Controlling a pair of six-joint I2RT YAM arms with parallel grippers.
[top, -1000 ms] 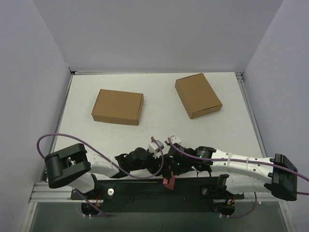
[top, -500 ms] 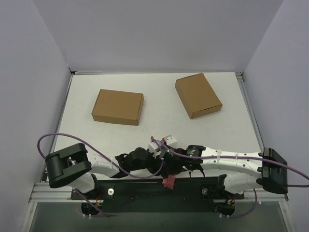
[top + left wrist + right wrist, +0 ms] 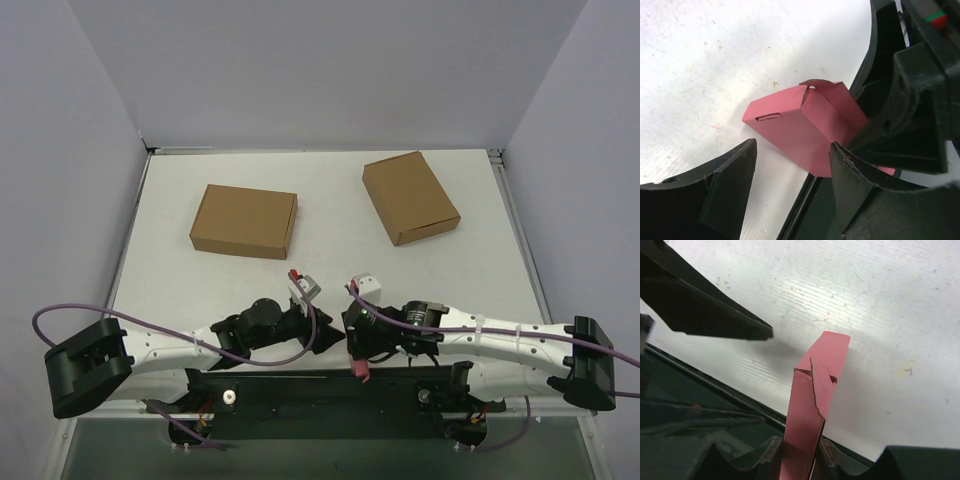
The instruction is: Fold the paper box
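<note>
While pinching the pink paper box in the narrow-set right end effector at the near edge of the surface, hold steady and bring the wide-open left end effector, straddling the slotted end, in squarely to tuck the loose flap without crushing.

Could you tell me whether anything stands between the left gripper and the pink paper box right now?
Nothing visible does. The left gripper is open and faces the paper box directly, with the right gripper right beside it. The right gripper grips the box's other end, off to one side.
</note>
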